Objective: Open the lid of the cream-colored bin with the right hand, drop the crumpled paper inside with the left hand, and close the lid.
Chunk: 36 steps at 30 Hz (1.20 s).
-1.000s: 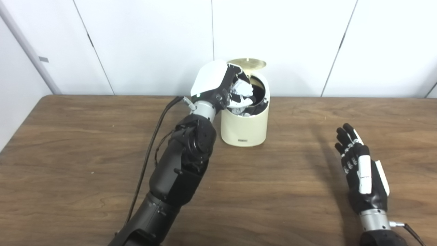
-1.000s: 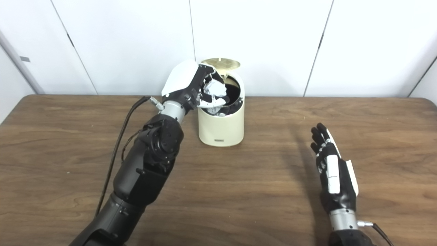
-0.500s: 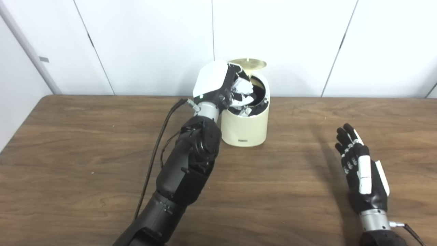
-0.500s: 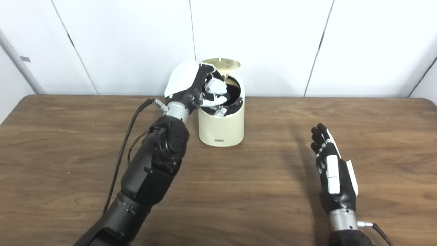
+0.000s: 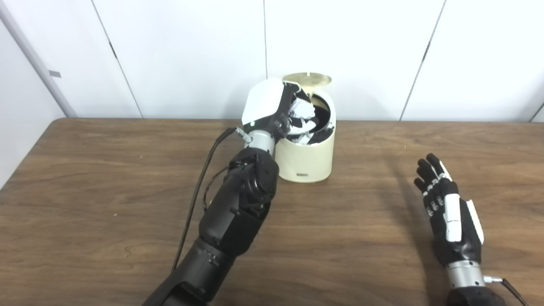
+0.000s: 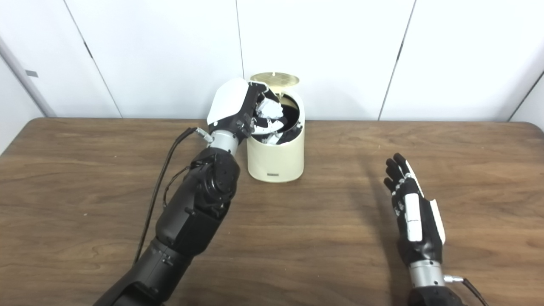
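Observation:
The cream-colored bin (image 5: 304, 159) stands at the back middle of the wooden table, its round lid (image 5: 307, 78) tipped up behind the dark opening. My left hand (image 5: 272, 104) hangs over the bin's left rim with its fingers curled round the white crumpled paper (image 5: 302, 110), which sits above the opening. My right hand (image 5: 450, 214) rests low over the table at the right, far from the bin, fingers straight and apart, holding nothing.
The brown table (image 5: 106, 191) runs to a white panelled wall (image 5: 178, 51) just behind the bin. A black cable (image 5: 199, 178) hangs beside my left forearm.
My left arm has shifted a little right and back, while the paper has stayed almost in place over the bin's opening. The right hand has barely moved.

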Motion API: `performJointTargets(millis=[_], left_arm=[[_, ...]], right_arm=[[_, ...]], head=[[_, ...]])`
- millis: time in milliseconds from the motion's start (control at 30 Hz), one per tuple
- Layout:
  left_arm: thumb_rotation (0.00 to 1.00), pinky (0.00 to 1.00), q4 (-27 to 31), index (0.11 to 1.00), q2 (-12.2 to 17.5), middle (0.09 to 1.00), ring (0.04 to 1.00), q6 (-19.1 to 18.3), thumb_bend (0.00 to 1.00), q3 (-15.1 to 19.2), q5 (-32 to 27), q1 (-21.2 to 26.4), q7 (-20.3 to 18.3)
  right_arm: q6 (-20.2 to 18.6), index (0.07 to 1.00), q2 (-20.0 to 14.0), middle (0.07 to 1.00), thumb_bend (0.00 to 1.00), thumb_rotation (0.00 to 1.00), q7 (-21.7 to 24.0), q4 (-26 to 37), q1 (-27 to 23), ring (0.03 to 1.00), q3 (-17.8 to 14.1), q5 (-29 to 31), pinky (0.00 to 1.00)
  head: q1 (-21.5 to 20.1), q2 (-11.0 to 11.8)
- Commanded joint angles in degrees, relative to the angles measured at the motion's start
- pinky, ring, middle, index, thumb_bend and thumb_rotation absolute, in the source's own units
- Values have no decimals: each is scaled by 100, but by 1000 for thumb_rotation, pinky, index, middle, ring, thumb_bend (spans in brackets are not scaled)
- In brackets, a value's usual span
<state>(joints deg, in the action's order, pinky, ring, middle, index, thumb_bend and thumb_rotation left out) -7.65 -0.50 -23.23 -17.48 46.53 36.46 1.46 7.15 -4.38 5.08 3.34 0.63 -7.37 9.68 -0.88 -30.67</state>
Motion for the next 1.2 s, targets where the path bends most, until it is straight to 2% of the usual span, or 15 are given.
performJointTargets(millis=[0, 333, 767, 900, 1000, 1067, 1167], left_arm=[[0, 298, -40, 494, -103, 507, 383, 72, 468, -40, -67, 215, 69], [0, 301, -183, 469, -119, 506, 393, 131, 470, -130, -121, 225, 183], [0, 296, -156, 517, -43, 515, 407, 12, 471, -223, -91, 249, 115], [0, 295, -89, 519, -15, 525, 421, -101, 472, -260, -76, 245, 14], [0, 283, -48, 554, -2, 510, 420, -197, 469, -299, -29, 255, -71], [0, 248, -35, 506, -1, 513, 406, -225, 496, -310, 9, 261, -101], [0, 249, -43, 496, -22, 516, 404, -292, 503, -295, 18, 274, -145]], right_arm=[[30, 922, 261, 917, 576, 931, -42, -328, 352, 949, 117, 45, 948], [63, 925, 266, 913, 556, 942, -59, -360, 340, 955, 120, 42, 947], [62, 921, 250, 907, 553, 937, -89, -373, 329, 948, 136, 38, 926], [114, 923, 234, 907, 553, 940, -95, -400, 323, 950, 147, -13, 934], [104, 920, 232, 902, 559, 939, -100, -394, 327, 941, 144, -22, 908], [113, 920, 223, 901, 556, 936, -90, -398, 329, 941, 142, -24, 909], [115, 921, 213, 906, 549, 939, -59, -406, 329, 941, 132, 21, 906]], head=[[-8, 3], [-12, 6], [-16, 5], [-18, 8], [-23, 6], [-10, -2], [-12, -5]])
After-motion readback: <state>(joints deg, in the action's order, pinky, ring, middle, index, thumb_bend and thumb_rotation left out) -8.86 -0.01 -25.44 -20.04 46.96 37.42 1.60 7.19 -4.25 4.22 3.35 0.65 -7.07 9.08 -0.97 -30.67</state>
